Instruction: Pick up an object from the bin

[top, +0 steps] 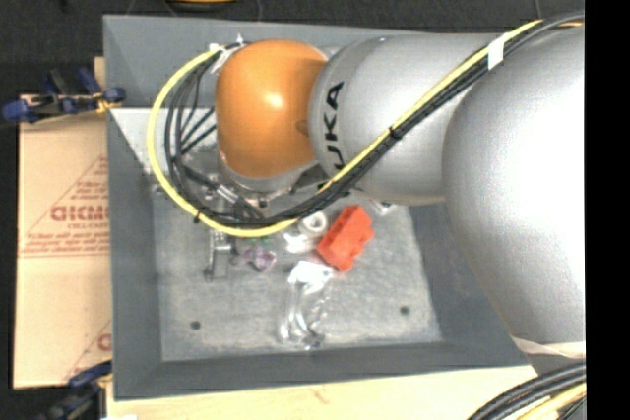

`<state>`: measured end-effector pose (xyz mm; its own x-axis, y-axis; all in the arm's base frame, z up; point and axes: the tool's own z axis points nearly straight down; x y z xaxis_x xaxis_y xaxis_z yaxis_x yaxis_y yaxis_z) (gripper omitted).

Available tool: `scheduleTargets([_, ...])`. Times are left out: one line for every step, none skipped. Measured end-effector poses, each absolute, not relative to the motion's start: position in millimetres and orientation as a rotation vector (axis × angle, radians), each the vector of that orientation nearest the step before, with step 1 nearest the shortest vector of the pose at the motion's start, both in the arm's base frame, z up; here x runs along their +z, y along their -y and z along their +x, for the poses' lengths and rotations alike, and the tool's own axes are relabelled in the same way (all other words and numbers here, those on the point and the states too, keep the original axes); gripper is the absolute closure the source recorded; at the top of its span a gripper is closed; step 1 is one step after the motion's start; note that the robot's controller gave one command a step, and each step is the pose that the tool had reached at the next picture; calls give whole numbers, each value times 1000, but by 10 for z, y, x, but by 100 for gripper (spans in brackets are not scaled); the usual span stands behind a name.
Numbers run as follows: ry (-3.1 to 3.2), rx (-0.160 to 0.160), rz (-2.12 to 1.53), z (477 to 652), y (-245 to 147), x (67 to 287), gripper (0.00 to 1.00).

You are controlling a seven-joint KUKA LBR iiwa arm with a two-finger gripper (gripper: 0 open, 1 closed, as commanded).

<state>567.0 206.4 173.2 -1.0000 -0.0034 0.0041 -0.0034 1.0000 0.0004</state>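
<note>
Pick not yet made: fingers (pixel 219 257) sit low over the left floor of the bin (pixel 394 295) just beside a small purple thing (pixel 261 259), apart or together I cannot tell, nothing visibly gripped, while orange block (pixel 346 237), white scraps (pixel 311 274) and clear wrapper (pixel 300 320) lie loose nearby.

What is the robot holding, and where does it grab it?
I cannot tell. The tool sits low on the left of the bin, beside a small purple thing, mostly hidden under the arm's orange cover.
</note>
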Motion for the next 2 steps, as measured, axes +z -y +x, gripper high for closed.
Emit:
scheduleTargets([3129,6,289,6006,-1363,1372,0])
scheduleTargets([3117,3,391,6068,-1060,667,0])
